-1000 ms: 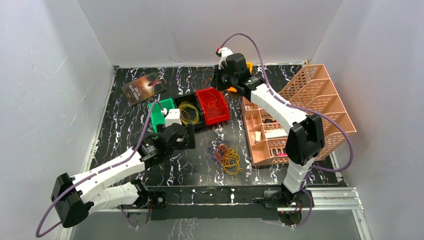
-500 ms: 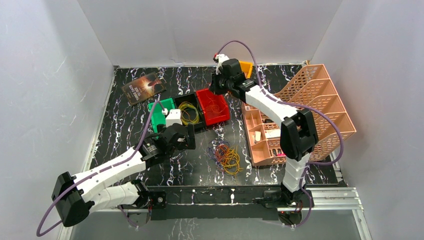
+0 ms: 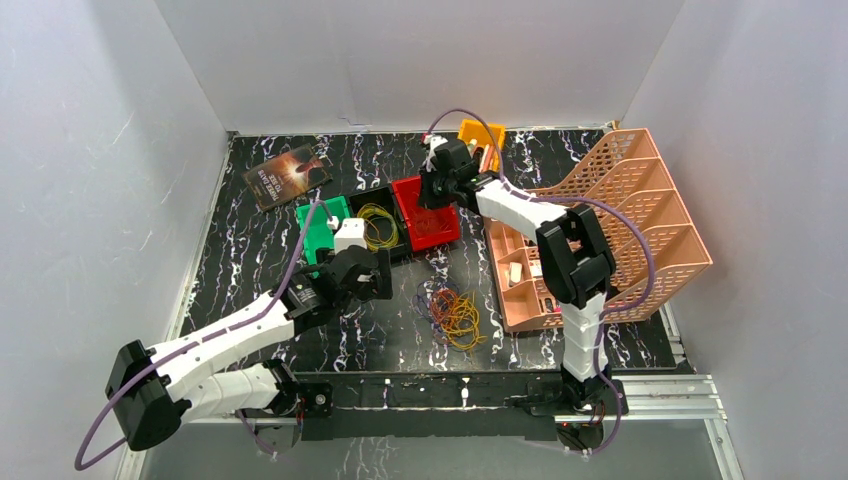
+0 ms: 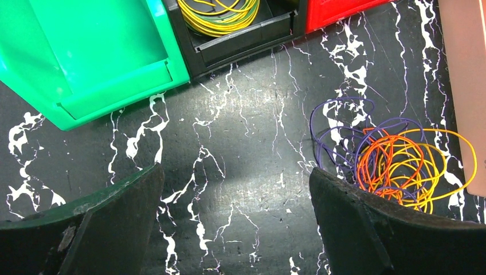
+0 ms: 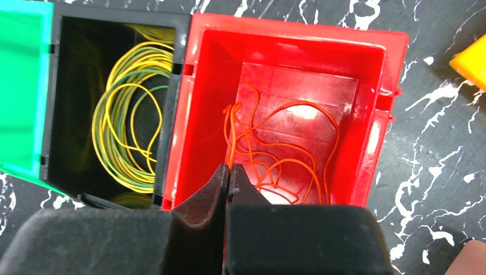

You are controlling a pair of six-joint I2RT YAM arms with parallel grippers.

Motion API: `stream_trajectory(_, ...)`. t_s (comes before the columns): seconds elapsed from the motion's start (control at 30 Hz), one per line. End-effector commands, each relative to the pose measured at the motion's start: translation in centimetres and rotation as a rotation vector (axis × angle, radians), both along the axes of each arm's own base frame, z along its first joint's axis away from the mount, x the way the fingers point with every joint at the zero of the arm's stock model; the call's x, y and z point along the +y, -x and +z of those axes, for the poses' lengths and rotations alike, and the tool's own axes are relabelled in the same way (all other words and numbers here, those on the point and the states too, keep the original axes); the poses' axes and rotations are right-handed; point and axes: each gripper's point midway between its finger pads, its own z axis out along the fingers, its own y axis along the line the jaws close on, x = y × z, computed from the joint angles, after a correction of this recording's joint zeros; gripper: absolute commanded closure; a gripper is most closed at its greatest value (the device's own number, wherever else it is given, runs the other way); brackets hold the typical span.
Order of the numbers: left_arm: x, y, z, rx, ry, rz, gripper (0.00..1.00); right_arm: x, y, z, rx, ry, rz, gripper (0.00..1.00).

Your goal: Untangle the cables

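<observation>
1. The cables (image 3: 455, 315) lie as a loose tangle of orange, yellow and purple loops on the table (image 3: 260, 250), at the lower centre of the top view. Bare table is seen to their left and below them. The peach basket (image 3: 620, 200) stands near on their right.
2. The left hand (image 3: 372, 275) is spread wide with nothing between its fingers. It is held left of the tangle and apart from it, just below the row of bins.
3. In the left wrist view, bare table is framed by the left hand (image 4: 235, 200). The cables (image 4: 395, 163) are seen at the right, partly hidden behind the right finger (image 4: 367, 229). A yellow loop comes close to the peach basket (image 4: 464, 86) at the right edge. The green bin (image 4: 86, 57) fills the upper left.
4. In the top view the right hand (image 3: 437, 193) is placed at the upper edge of the red bin (image 3: 440, 238); its grip cannot be judged there.
5. In the right wrist view, the tips of the right hand (image 5: 229, 172) are pressed together over the red bin (image 5: 298, 37). An orange wire (image 5: 275, 154) lies inside, and one strand runs down to the tips. Whether that strand is pinched cannot be told.
6. The black bin (image 5: 114, 20) stands against the red bin's left wall and holds a yellow-green coil (image 5: 126, 132). A yellow bin (image 5: 473, 60) shows at the right edge, apart from the red one.
</observation>
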Motion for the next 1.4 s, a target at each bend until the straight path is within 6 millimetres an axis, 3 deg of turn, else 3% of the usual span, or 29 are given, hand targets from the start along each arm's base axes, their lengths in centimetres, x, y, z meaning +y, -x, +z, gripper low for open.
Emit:
stream_trajectory(0.0,-0.4,-0.1,1.3,-0.007,0.013,-0.019,0.02,0.5,-0.8,-0.7,-0.02,-0.007,0.005,0.95)
stream_trajectory(0.17,-0.3,-0.1,1.6,-0.017,0.023,-0.015,0.02,0.2,-0.9,-1.1,-0.027,0.017,0.007,0.77)
stream_trajectory(0.37,-0.5,-0.3,1.7,-0.021,0.016,-0.023,0.02,-0.8,-1.2,2.6,-0.12,0.012,-0.02,0.57)
stream_trajectory(0.63,-0.6,-0.6,2.3,-0.044,0.019,-0.032,0.02,-3.1,0.6,7.9,-0.208,0.002,-0.048,0.48)
stream_trajectory(0.73,-1.8,-0.6,3.0,-0.069,0.066,-0.087,0.02,-4.7,2.3,9.4,-0.225,-0.001,-0.066,0.39)
stream_trajectory(1.0,-3.4,-0.6,4.5,-0.15,0.13,-0.199,0.02,-9.9,9.3,11.1,-0.167,-0.027,-0.142,0.39)
stream_trajectory(1.17,-4.6,-1.3,4.4,-0.149,0.115,-0.235,0.02,-12.5,14.1,9.7,-0.046,-0.092,-0.236,0.41)
stream_trajectory(1.37,-6.2,-1.8,5.0,-0.21,0.129,-0.31,0.02,-13.6,17.9,5.9,0.121,-0.163,-0.321,0.43)
